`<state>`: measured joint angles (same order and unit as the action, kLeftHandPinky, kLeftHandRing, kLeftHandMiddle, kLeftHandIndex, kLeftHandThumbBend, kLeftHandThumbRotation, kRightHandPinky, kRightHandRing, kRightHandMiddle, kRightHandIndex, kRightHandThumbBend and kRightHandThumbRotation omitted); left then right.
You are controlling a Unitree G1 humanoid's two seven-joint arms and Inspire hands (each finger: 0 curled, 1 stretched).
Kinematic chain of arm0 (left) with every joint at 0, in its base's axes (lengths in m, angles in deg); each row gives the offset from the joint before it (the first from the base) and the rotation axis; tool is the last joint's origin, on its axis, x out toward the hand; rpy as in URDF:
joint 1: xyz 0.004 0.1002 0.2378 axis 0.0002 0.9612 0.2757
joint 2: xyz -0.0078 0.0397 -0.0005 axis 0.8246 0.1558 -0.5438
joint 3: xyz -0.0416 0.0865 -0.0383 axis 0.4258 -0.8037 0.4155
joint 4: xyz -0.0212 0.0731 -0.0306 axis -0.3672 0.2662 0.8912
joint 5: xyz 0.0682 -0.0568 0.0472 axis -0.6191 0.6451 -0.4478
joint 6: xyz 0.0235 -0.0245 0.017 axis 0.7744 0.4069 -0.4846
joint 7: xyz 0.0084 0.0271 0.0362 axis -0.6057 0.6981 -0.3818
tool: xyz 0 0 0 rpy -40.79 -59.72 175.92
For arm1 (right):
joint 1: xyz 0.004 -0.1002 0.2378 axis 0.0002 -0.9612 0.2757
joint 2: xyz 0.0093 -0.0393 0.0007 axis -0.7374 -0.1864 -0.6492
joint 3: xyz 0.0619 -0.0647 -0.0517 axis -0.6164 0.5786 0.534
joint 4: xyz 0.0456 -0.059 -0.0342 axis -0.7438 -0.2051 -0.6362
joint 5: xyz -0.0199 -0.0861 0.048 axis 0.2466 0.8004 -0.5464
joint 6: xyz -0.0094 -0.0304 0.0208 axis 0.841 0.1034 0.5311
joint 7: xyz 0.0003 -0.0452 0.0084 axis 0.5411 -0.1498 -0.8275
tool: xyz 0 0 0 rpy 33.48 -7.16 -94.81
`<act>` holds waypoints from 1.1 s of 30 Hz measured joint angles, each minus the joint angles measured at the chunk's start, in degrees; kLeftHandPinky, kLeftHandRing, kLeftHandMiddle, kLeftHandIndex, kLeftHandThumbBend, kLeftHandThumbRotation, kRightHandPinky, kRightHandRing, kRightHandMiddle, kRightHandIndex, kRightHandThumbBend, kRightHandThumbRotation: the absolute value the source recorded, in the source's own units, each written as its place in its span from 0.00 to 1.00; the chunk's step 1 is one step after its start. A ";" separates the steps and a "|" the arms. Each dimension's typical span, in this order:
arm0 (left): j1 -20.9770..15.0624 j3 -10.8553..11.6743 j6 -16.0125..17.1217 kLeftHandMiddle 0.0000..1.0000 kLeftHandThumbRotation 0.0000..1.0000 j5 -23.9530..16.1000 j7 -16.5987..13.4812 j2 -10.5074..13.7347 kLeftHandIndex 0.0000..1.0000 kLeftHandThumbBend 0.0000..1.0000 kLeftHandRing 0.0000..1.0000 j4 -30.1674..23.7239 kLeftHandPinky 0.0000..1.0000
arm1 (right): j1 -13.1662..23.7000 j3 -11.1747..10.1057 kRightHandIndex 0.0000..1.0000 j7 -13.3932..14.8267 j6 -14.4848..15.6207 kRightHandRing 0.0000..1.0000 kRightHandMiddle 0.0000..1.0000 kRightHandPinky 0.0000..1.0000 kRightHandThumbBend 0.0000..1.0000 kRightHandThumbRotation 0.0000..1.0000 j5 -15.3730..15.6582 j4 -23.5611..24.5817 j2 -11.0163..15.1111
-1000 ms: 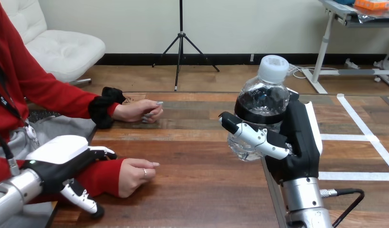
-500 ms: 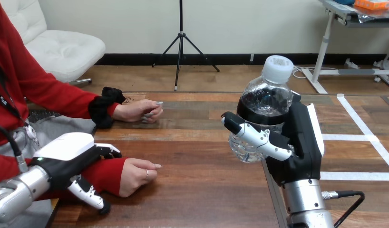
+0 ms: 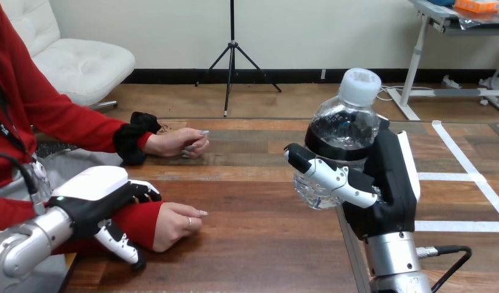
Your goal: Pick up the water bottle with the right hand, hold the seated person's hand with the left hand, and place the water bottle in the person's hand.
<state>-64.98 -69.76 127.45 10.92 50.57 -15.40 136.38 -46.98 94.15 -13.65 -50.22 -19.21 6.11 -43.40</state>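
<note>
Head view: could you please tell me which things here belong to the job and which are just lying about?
Job: bottle, in the right hand; left hand, over the person's red sleeve; person's nearer hand, on the table.
Lying about: person's farther hand, resting on the table; white tape, right of the bottle.

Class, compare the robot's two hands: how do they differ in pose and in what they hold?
The right hand stands upright, fingers curled round the water bottle; the left hand lies palm down, holding no bottle. The right hand is high at the view's right; the left hand sits low over the person's red sleeve. Both are black with white shells.
</note>
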 measured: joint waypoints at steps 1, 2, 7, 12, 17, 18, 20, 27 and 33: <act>-0.16 -0.14 -0.01 0.70 0.24 -0.06 -0.06 -0.02 0.73 1.00 0.66 0.15 0.64 | -0.03 0.04 0.27 0.00 0.04 0.25 0.28 0.22 0.69 0.00 0.00 0.13 0.00; -0.31 -0.28 -0.02 0.69 0.24 -0.10 -0.08 -0.04 0.73 1.00 0.66 0.27 0.64 | -0.09 0.08 0.27 0.00 0.09 0.25 0.28 0.22 0.69 0.00 0.00 0.29 0.01; -0.79 -0.85 -0.03 0.67 0.17 -0.15 -0.04 -0.14 0.70 1.00 0.64 0.38 0.63 | -0.48 0.23 0.27 0.00 0.17 0.25 0.28 0.23 0.69 0.00 0.00 1.14 0.03; -1.07 -0.99 0.20 0.64 0.09 0.12 0.54 -0.29 0.65 1.00 0.61 0.37 0.60 | -0.68 0.27 0.26 0.01 0.26 0.25 0.28 0.22 0.69 0.00 0.00 1.61 0.05; -1.22 -0.98 0.54 0.60 0.03 0.72 1.30 -0.50 0.62 1.00 0.59 0.17 0.58 | -0.71 0.31 0.26 0.11 0.94 0.25 0.28 0.22 0.69 0.00 0.08 1.99 0.05; -1.26 -0.97 0.54 0.60 0.03 0.77 1.37 -0.58 0.61 1.00 0.58 0.13 0.58 | -0.72 0.33 0.26 0.13 1.03 0.25 0.28 0.22 0.68 0.00 0.11 2.02 0.05; -1.40 -0.97 0.54 0.58 0.01 0.79 1.47 -0.72 0.59 1.00 0.56 0.02 0.56 | -0.71 0.36 0.26 0.17 1.18 0.25 0.28 0.22 0.68 0.00 0.16 2.06 0.05; -1.68 -0.98 0.52 0.53 0.00 0.76 1.74 -1.25 0.53 1.00 0.51 -0.75 0.50 | -0.72 0.49 0.26 0.27 1.52 0.25 0.28 0.22 0.68 0.00 0.37 2.08 0.06; -1.69 -0.99 0.51 0.49 0.00 0.73 1.80 -1.46 0.50 1.00 0.46 -1.18 0.44 | -0.72 0.52 0.26 0.49 1.68 0.24 0.28 0.21 0.68 0.00 0.63 2.08 0.06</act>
<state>-66.66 -70.75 127.96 11.65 52.37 -16.86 135.21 -47.70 94.67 -13.16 -48.55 -18.58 8.20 -43.34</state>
